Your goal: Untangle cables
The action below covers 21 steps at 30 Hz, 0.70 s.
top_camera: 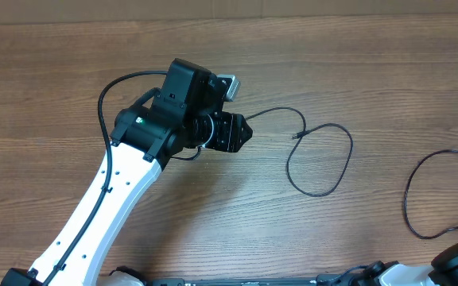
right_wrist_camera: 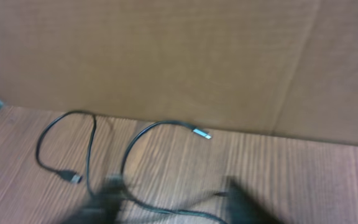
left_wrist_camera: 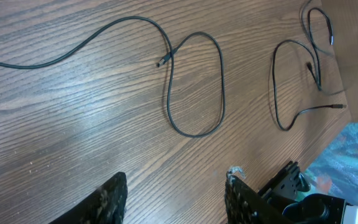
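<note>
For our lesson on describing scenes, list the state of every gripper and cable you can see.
Left gripper: open, empty.
Right gripper: open, blurred.
Middle cable: one loose loop, crossing itself near its plug.
Right cable: loose open curve, apart from middle cable.

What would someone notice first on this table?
The big white-and-black left arm reaches across the wooden table, its left gripper open over the wood. Beside it a thin black cable lies in a loose loop, and a second cable curls near the right edge.
</note>
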Motion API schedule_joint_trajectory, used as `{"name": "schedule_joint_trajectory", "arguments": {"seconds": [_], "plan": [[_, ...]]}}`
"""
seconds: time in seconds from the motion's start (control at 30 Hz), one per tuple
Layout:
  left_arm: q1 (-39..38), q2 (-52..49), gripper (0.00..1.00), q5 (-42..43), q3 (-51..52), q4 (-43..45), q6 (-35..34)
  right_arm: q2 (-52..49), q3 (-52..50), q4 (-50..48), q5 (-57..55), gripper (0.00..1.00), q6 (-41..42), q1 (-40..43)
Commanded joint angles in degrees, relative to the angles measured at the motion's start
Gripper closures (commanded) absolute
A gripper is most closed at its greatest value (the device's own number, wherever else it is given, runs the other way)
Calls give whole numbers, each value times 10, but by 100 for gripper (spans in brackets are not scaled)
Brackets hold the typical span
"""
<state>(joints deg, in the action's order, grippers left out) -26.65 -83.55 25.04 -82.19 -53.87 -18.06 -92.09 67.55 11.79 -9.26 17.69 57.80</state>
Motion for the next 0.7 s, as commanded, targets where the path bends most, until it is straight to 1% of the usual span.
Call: {"name": "schedule_joint_trajectory", "arguments": {"seconds": [0.0,0.2,0.27,0.33,0.47,0.67], "plan": [[-4,1,50,0,0,0,-1,4,18,0,28,0,6,0],[-4,22,53,-5,0,14,14,27,30,16,286,0,3,-23],[-4,38,53,-15,0,20,14,35,30,21,331,0,10,-39],[-4,56,52,-26,0,21,14,43,30,43,333,0,30,-58],[-4,92,51,-32,0,15,14,48,30,100,333,0,33,-106],[-4,132,52,-34,0,-1,14,48,29,239,323,0,45,-209]]}}
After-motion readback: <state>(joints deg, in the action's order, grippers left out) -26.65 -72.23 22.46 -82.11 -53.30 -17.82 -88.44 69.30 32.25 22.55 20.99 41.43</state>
